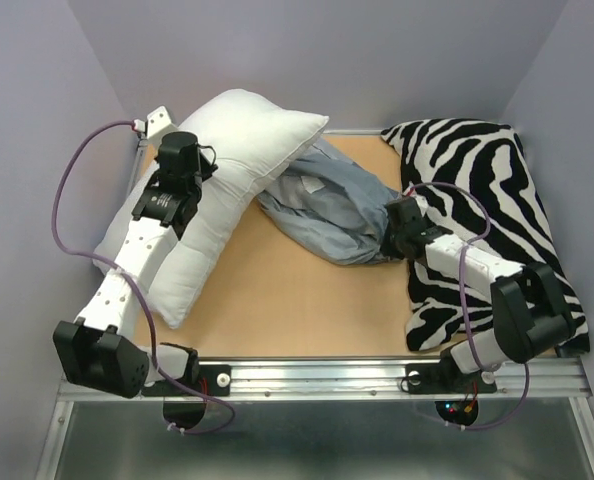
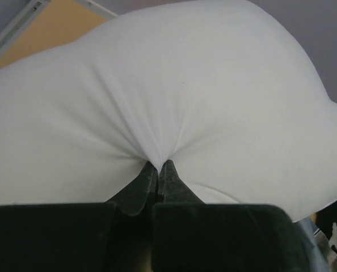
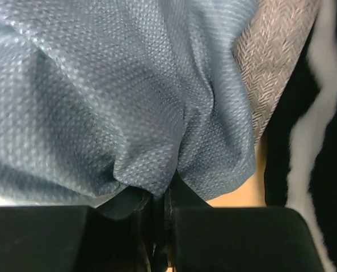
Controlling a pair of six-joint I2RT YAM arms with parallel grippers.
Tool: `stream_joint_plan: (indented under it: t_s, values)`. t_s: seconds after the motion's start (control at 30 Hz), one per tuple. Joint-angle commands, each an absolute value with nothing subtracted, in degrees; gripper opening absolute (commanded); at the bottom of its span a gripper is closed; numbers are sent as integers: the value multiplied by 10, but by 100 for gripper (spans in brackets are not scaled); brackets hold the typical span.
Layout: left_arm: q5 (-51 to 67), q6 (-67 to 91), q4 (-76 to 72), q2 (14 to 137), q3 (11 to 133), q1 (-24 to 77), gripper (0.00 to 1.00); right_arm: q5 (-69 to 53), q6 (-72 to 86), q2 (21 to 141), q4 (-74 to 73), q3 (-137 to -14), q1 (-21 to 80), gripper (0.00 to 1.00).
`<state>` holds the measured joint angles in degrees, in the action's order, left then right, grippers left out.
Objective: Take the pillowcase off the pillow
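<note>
Aluminium rail: running across the near edge, both arm bases sitting on it.
Wood table: showing a bare stretch just behind the rail, between the two arms, and that is the open room.
Right arm: lying across the near half of the zebra cushion, reaching left.
Right gripper: jaws squeezing tight on a fold of the pillowcase, cloth bunching out above the tips.
Pillowcase: lying crumpled mid-table, slate blue side up, a tan herringbone block showing at its right in the right wrist view. Its far end is touching a corner of the pillow, and its right end is butting against the zebra cushion.
Left arm: stretching up the left side, over the pillow.
Left gripper: jaws pinching a tuck of the pillow's white skin, creases fanning out from the tips.
Pillow: sprawling bare from near left toward the far wall, lying along the left wall.
Zebra cushion: filling the right side, crowding the pillowcase.
Walls: boxing in left, far and right, pressing close on pillow and cushion.
</note>
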<state>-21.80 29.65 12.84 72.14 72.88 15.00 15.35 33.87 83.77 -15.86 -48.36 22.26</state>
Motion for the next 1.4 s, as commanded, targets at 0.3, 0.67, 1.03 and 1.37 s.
stream_joint_plan:
  t_s: [0.3,0.67,1.03,1.37]
  values:
    - [-143,307,-111,757,590,156,38,90,317,671,-137,-472,230,69]
    - [-121,255,-40,621,586,178,99,57,284,614,-201,-562,230,100]
    - [-20,184,50,444,585,178,99,50,282,574,-203,-581,230,100]
    - [-40,178,74,327,530,178,99,68,286,565,-203,-555,231,100]
